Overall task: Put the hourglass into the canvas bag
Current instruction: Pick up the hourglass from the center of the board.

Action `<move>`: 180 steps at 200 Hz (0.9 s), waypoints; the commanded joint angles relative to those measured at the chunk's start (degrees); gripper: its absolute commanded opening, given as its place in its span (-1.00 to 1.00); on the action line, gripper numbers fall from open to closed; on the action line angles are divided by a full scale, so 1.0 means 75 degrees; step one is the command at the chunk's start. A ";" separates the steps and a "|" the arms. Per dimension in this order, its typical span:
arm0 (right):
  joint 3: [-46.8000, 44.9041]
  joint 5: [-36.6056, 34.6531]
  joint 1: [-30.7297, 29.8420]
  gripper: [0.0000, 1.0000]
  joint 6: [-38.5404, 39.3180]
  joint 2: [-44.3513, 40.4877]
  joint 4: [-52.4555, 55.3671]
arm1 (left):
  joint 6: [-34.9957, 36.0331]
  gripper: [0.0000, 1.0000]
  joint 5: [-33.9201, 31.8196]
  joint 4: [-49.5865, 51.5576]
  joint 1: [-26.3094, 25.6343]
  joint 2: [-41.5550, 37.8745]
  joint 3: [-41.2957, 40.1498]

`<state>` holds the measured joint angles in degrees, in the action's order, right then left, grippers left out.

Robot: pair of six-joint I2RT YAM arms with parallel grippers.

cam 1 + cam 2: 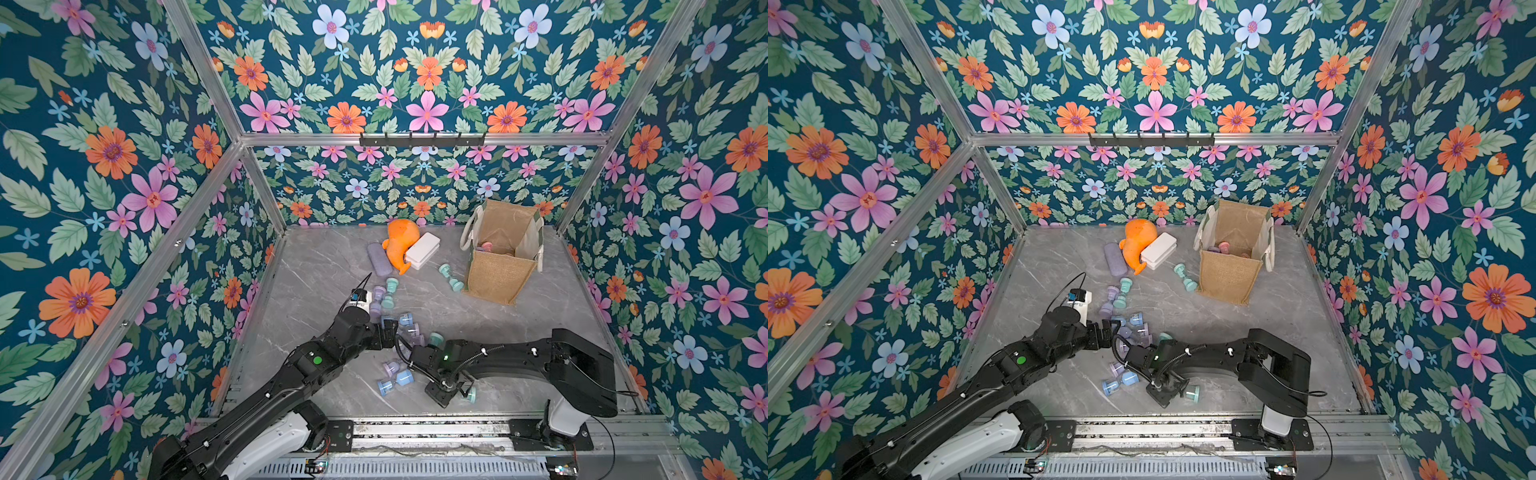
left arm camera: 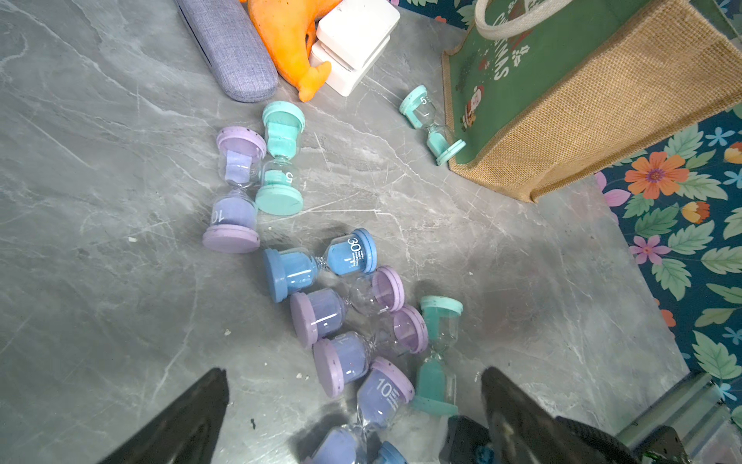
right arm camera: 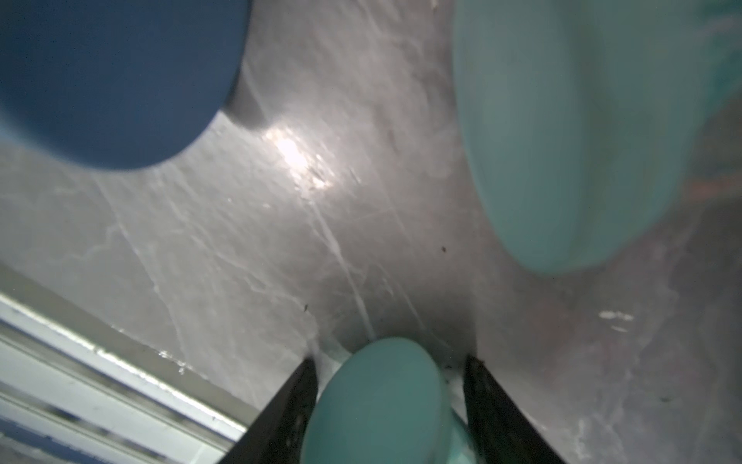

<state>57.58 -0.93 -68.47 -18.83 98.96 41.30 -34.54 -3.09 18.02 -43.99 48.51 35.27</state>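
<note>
The canvas bag (image 1: 498, 278) (image 1: 1229, 276) stands open at the back right, with pink hourglasses inside. Several purple, blue and teal hourglasses lie scattered on the grey table. My right gripper (image 1: 459, 394) (image 3: 389, 361) is low near the front edge, its jaws on both sides of a teal hourglass (image 1: 470, 393) (image 1: 1192, 392) (image 3: 381, 401). A narrow gap shows on one side of the hourglass. My left gripper (image 1: 390, 332) (image 2: 353, 401) hangs wide open over a cluster of purple hourglasses (image 2: 385, 395), holding nothing.
An orange plush toy (image 1: 401, 245), a white box (image 1: 423, 249) and a grey-purple case (image 1: 379, 258) lie at the back middle. A teal hourglass (image 1: 451, 276) rests against the bag's foot. The two arms nearly meet at the table's middle front. A metal rail (image 1: 415, 432) borders the front.
</note>
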 commanded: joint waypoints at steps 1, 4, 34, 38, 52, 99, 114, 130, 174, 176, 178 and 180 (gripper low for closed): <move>0.0016 -0.0322 -0.0012 0.12 0.0050 0.0107 0.0078 | 0.0024 1.00 0.0030 -0.0022 -0.0015 0.0012 0.0039; 0.0021 -0.0321 -0.0012 0.09 0.0038 0.0107 0.0068 | 0.0031 1.00 0.0026 -0.0015 -0.0012 0.0012 0.0043; 0.0034 -0.0310 -0.0012 -0.01 0.0014 0.0060 0.0007 | 0.0049 1.00 0.0015 -0.0019 -0.0007 0.0013 0.0056; 0.0039 -0.0301 -0.0012 -0.03 0.0013 0.0048 0.0002 | 0.0047 1.00 0.0015 -0.0014 -0.0014 0.0012 0.0056; 0.0025 -0.0308 -0.0009 -0.06 0.0004 -0.0001 0.0001 | 0.0050 1.00 0.0015 -0.0004 -0.0008 0.0003 0.0065; 0.0042 -0.0437 0.0025 -0.14 -0.0095 -0.0253 0.0024 | 0.0048 1.00 -0.0005 -0.0017 -0.0009 -0.0061 0.0088; 0.0008 -0.0428 0.0098 -0.15 -0.0125 -0.0362 0.0014 | 0.0050 1.00 -0.0009 -0.0027 -0.0010 -0.0058 0.0092; -0.0013 -0.0372 0.0195 -0.15 -0.0152 -0.0453 -0.0003 | 0.0059 1.00 -0.0004 -0.0024 -0.0017 -0.0059 0.0119; -0.0049 -0.0213 0.0633 -0.17 -0.0254 -0.1169 -0.0046 | 0.0082 0.99 0.0012 -0.0094 -0.0017 -0.0047 0.0239; -0.0049 -0.0206 0.0656 -0.18 -0.0263 -0.1200 -0.0040 | 0.0083 1.00 0.0008 -0.0085 -0.0012 -0.0047 0.0233; -0.0055 -0.0196 0.0689 -0.18 -0.0266 -0.1222 -0.0044 | 0.0097 1.00 0.0004 -0.0092 -0.0016 -0.0046 0.0241; -0.0053 -0.0188 0.0711 -0.17 -0.0275 -0.1257 -0.0036 | 0.0095 1.00 0.0008 -0.0100 -0.0015 -0.0046 0.0245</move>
<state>57.17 -2.87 -64.49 -19.53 91.35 40.60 -34.48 -2.96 17.98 -44.03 48.12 36.51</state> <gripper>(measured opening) 0.417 0.998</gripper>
